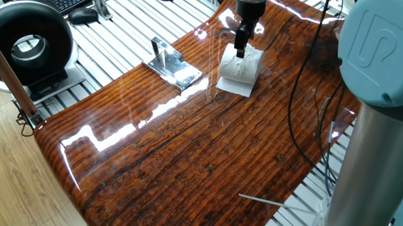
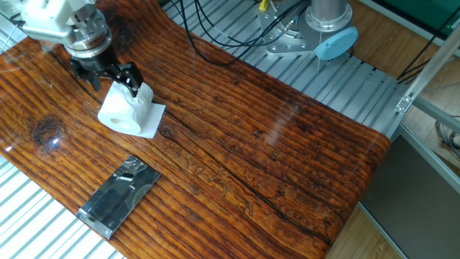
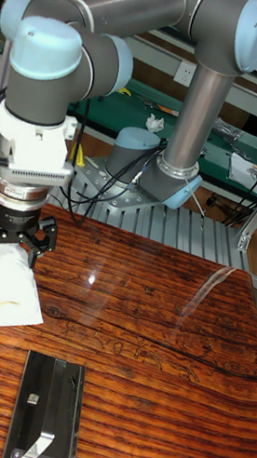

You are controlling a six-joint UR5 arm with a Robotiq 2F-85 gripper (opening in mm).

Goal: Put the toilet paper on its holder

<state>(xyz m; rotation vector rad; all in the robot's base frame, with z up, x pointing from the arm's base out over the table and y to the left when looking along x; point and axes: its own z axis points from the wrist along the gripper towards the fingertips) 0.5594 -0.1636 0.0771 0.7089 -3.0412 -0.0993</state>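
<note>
Seen from the tall fixed view, near to far: the holder [image 3: 46,411] lies closest to the front table edge, a chrome base plate with a short bent bar, just inside the wood [image 3: 146,346]. Behind it and to the left the toilet paper [image 3: 5,285] lies on its side, hollow core facing the camera, a loose sheet spread under it. The gripper [image 3: 5,243] is directly above and behind the roll; black fingers are seen spread at both sides of the roll's top, but contact cannot be judged from here.

The other fixed view gives more: one fingertip [image 2: 132,78] hovers over the roll's [image 2: 127,108] upper end, the second finger is well clear on the far side, so the gripper [image 2: 108,75] is released, nothing clamped. The holder [image 2: 119,196] is well apart from the roll, near the table edge.

In one fixed view the gripper [image 1: 243,42] is seen edge-on, tip over the top of the roll [image 1: 240,65]; finger spread is not resolved. The holder's [image 1: 173,64] upright bar is clear only here. A black ring-shaped device [image 1: 25,46] is off the table beyond it.

Open wood is available to the right of roll and holder. The roll sits near the table's left edge in the tall view.

No readable text; only a logo moulded in the blue arm cap [image 1: 379,37].
</note>
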